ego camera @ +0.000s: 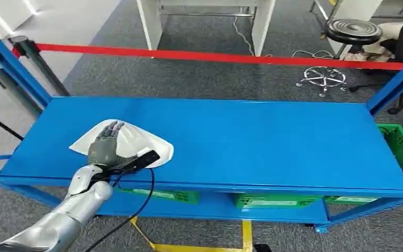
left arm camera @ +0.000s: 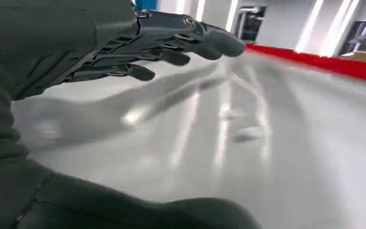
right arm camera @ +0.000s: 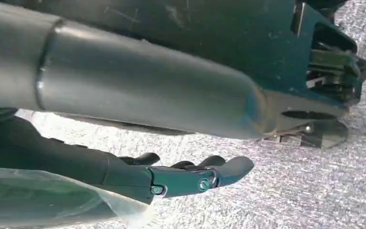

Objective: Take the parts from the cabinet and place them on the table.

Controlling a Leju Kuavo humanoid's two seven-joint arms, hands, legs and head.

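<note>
Left robot hand [ego camera: 106, 145] flat over white bagged part [ego camera: 136, 140] on blue shelf [ego camera: 252, 142], fingers spread, gripping nothing yet. Part directly beneath, long axis sideways. Right robot hand [right arm camera: 190, 174] hangs low by floor, fingers loosely apart, looks empty. Left way nearer, obviously.

A red barrier tape [ego camera: 215, 55] crosses the grey carpet [ego camera: 199, 79].

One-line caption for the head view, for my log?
Left robot hand resting on white bagged part atop blue shelf.
</note>
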